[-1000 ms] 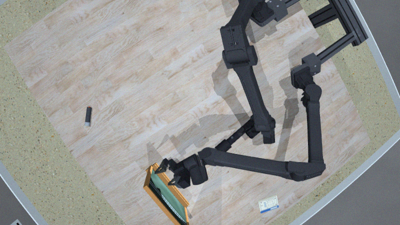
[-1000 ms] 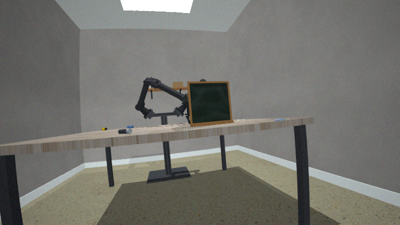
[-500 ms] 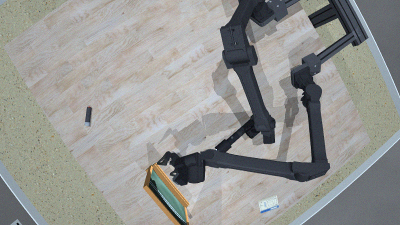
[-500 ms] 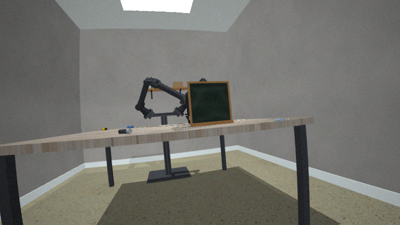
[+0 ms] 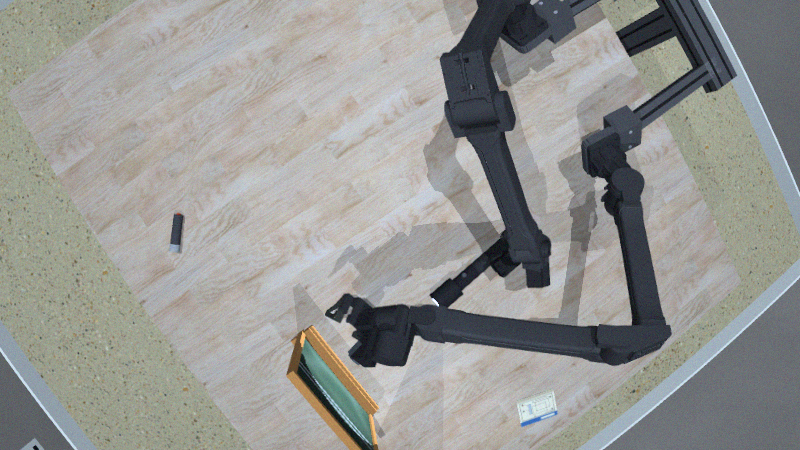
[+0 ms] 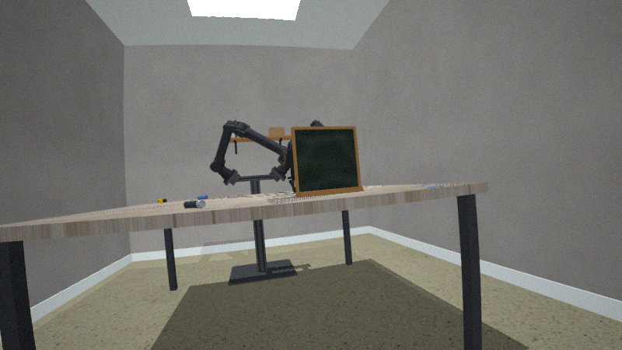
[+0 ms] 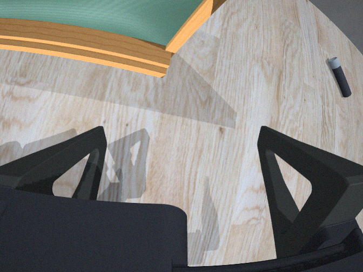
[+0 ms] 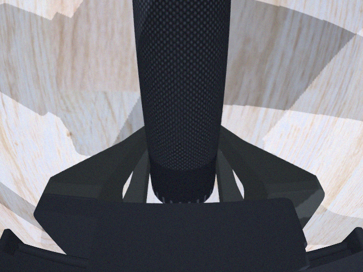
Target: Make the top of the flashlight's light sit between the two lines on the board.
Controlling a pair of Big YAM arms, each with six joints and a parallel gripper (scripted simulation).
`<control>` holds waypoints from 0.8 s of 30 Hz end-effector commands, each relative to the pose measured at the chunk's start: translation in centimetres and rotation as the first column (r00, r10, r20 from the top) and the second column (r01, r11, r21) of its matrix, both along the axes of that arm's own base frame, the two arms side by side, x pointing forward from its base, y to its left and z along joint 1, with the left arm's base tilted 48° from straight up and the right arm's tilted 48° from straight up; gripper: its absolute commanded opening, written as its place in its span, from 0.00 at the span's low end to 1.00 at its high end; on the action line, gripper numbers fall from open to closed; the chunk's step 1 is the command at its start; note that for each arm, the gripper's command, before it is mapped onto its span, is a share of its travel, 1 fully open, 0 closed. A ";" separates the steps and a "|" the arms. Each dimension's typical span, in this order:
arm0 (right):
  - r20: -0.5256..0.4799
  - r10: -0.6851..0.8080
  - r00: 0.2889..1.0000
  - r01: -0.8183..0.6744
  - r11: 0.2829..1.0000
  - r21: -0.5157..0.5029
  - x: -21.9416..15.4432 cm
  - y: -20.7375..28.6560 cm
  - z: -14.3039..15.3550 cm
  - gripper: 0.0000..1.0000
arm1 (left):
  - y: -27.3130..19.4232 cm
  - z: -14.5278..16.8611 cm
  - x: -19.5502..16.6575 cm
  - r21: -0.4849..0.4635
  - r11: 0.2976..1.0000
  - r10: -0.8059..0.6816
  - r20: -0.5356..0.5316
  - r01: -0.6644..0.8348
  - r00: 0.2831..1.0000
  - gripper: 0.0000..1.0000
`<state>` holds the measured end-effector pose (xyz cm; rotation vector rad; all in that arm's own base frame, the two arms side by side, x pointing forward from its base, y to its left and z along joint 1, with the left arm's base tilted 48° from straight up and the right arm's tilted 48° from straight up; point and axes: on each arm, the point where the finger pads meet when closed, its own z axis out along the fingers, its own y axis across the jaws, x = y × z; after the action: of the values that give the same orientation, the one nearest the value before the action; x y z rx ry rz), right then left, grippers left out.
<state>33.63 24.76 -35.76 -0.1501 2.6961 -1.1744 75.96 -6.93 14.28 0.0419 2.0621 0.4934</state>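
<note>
The board (image 5: 342, 373) (image 6: 326, 159) (image 7: 117, 14) stands upright in its wooden frame. Its lower part is lit pale green; the top view shows thin pale lines above that, too slanted to tell where the light's top sits. The exterior view shows only its dark back. The black flashlight (image 5: 472, 270) (image 8: 181, 87) is held in the air, its bright end toward the board. My right gripper (image 8: 182, 134) is shut on its rear part; the arm hides the grip in the top view. My left gripper (image 5: 339, 327) (image 7: 182, 134) is open and empty, just off the board's front corner.
A small dark cylinder with a grey end (image 5: 176, 231) (image 6: 194, 204) (image 7: 340, 77) lies on the far side of the table. A white and blue card (image 5: 537, 407) lies near the table edge. My left forearm (image 5: 520, 333) crosses in front of the flashlight's bright end in the top view.
</note>
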 end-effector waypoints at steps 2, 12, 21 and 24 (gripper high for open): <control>-0.007 0.008 1.000 -0.008 1.000 0.001 0.2 0.1 -0.2 0.29 | -2.3 2.1 -2.8 -0.046 0.998 0.039 -0.056 -0.042 0.998 1.00; -0.007 0.008 1.000 -0.008 1.000 0.001 0.2 0.1 -0.2 0.29 | 0.8 -0.8 -6.0 -0.011 0.988 0.150 -0.193 -0.155 0.970 1.00; -0.007 0.008 1.000 -0.008 1.000 0.001 0.2 0.1 -0.2 0.29 | -0.9 1.3 -9.4 0.021 0.976 0.213 -0.255 -0.215 0.943 1.00; -0.007 0.008 1.000 -0.008 1.000 0.001 0.2 0.1 -0.2 0.29 | -0.7 1.1 -10.7 0.038 0.972 0.232 -0.278 -0.231 0.932 1.00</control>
<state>33.63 24.76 -35.76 -0.1501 2.6961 -1.1744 67.18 -5.66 12.26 -0.0942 2.3585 0.6872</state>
